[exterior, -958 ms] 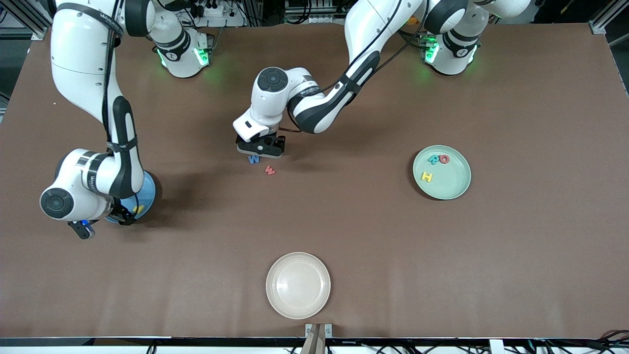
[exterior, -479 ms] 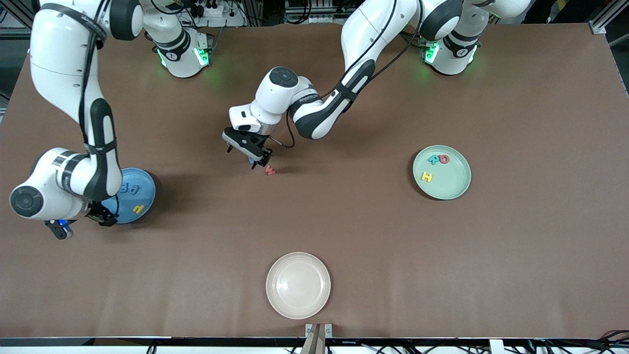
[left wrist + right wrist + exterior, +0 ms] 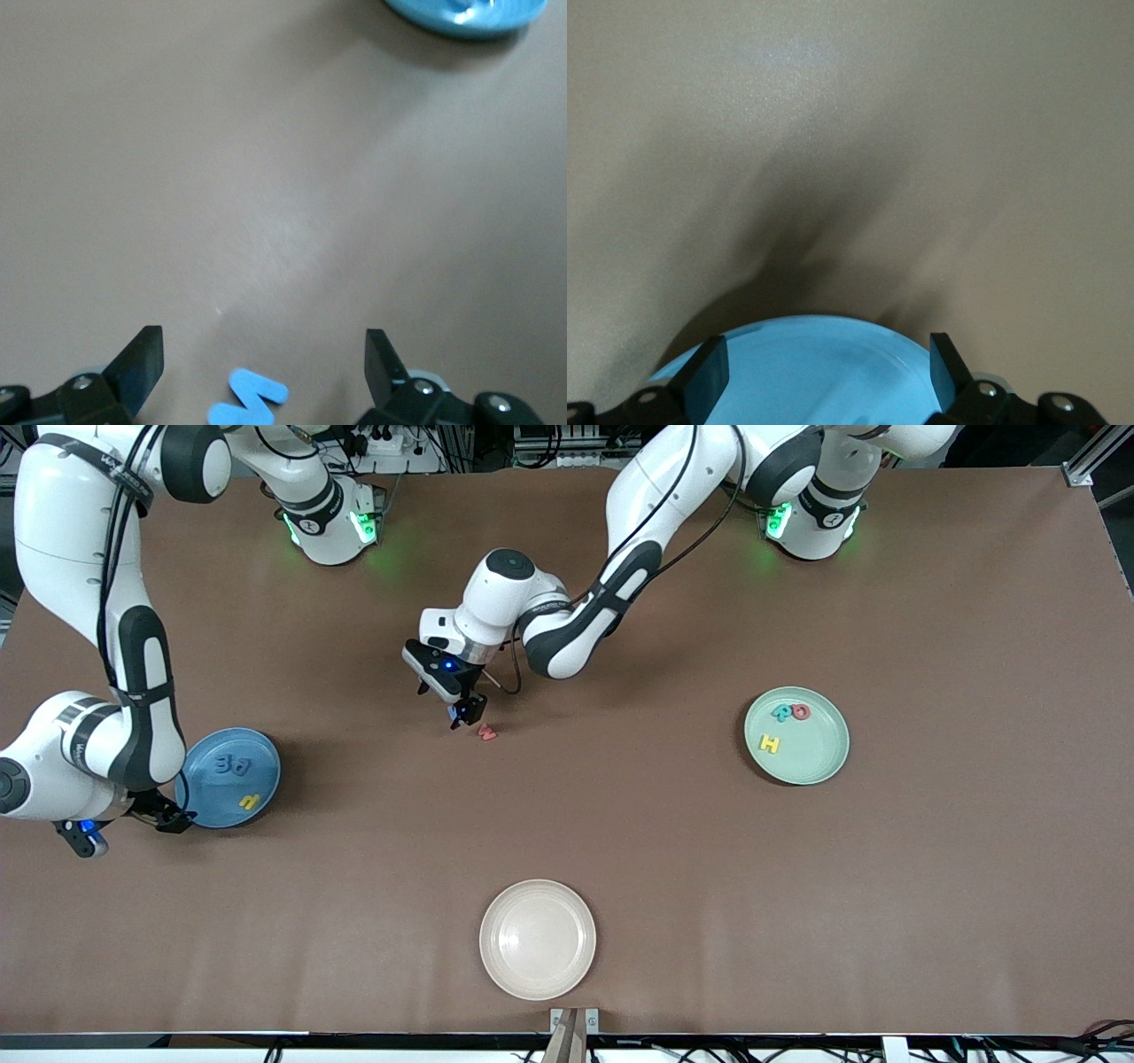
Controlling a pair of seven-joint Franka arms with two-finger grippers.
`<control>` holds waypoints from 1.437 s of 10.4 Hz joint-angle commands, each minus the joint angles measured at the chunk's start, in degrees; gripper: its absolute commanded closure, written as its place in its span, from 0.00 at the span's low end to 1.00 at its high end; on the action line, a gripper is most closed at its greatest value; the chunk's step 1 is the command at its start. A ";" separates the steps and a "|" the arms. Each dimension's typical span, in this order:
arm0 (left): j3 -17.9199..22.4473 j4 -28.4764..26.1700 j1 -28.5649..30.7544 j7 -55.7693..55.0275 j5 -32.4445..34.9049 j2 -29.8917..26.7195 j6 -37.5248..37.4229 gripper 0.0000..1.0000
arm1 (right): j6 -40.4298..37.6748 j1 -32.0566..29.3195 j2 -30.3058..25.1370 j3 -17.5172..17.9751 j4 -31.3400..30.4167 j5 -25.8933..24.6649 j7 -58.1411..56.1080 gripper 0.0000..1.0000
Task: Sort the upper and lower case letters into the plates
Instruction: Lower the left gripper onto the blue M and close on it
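Nearest the front camera, near the table's [image 3: 930, 921] edge, sits the cream-white plate [image 3: 538, 939] with nothing on it. Farther up, toward the right arm's end of the table, the blue plate [image 3: 229, 778] holds a yellow n-like letter [image 3: 249, 802] and two blue small letters [image 3: 232, 763] that sit close together. The right gripper [image 3: 122, 825] hangs just beside that plate at its edge toward the right arm's end, low over the table, its fingers [image 3: 704, 375] spread wide with nothing between them; in the right wrist view the plate's blue rim [image 3: 806, 329] shows between the fingertips. Toward the left arm's end, at about the same depth, the mint green plate [image 3: 819, 766] carries the yellow H [image 3: 770, 742], with the teal R [image 3: 783, 711] and red Q [image 3: 800, 712] side by side a little farther from the camera. Around the middle of the table the red w [image 3: 486, 732] lies flat on the brown surface. The left gripper [image 3: 461, 711] is tilted low over the table just beside the red w, on the side toward the right arm's end. Its fingers [image 3: 142, 365] stand wide apart and grip nothing. In the left wrist view the blue W [image 3: 249, 398] lies flat on the table between the spread fingertips, touched by neither, and the blue plate shows well apart from it at the edge of the view.
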 commanded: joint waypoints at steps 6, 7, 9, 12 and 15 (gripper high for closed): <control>0.76 -3.65 -0.62 -0.97 5.51 0.35 1.30 0.00 | -0.31 -7.00 -0.06 5.12 0.99 0.30 -5.09 0.00; 0.67 -3.56 -0.62 -1.24 4.82 0.26 1.30 0.00 | -0.22 -6.91 -0.06 5.12 0.99 0.30 -5.09 0.00; 0.67 -3.47 -0.71 -3.59 4.72 -0.09 1.30 0.00 | -0.22 -6.82 -0.06 5.12 0.99 0.30 -5.09 0.00; 0.85 -3.12 -0.53 -3.35 5.34 -0.09 1.30 0.00 | -0.92 -6.30 -1.03 5.03 1.86 0.04 -5.09 0.00; 1.20 -2.94 -0.18 -0.46 5.43 -0.09 1.30 0.00 | -1.10 -6.73 -1.21 4.94 3.27 -0.40 -5.35 0.00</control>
